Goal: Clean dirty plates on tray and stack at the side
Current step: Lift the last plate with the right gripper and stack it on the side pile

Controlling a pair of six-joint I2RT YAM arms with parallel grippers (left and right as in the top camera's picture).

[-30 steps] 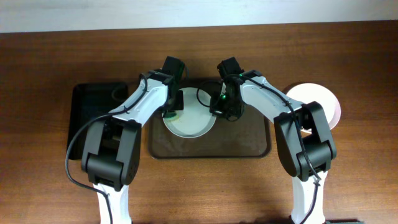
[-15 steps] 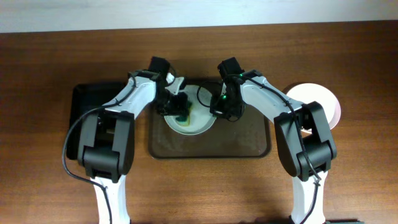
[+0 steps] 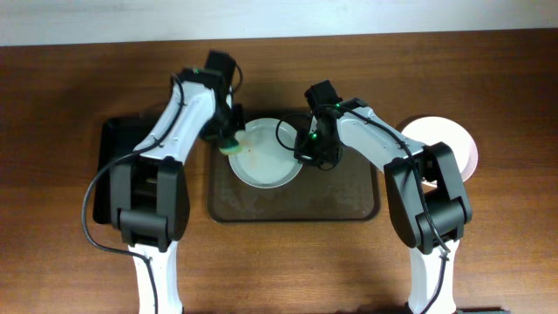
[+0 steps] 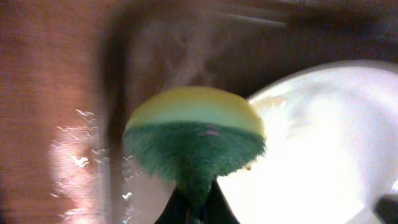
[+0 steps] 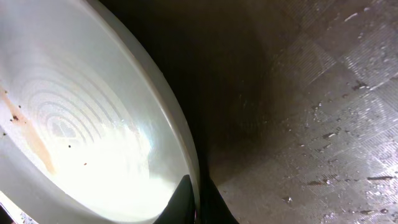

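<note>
A pale plate (image 3: 266, 157) with a faint brown smear sits on the dark brown tray (image 3: 349, 196), in its upper left part. My right gripper (image 3: 304, 153) is shut on the plate's right rim (image 5: 180, 143). My left gripper (image 3: 228, 144) is shut on a yellow and green sponge (image 4: 193, 140), held at the plate's left rim over the tray's left edge. The plate also shows in the left wrist view (image 4: 323, 143). A white plate (image 3: 453, 144) lies on the table right of the tray.
A smaller black tray (image 3: 122, 166) lies left of the brown tray. The brown tray's surface is wet and speckled (image 5: 323, 124). Cables run along both arms over the tray's far edge.
My left gripper has carried the sponge from the middle-left of the plate out to its left rim. The right gripper has stayed on the plate's right rim.
</note>
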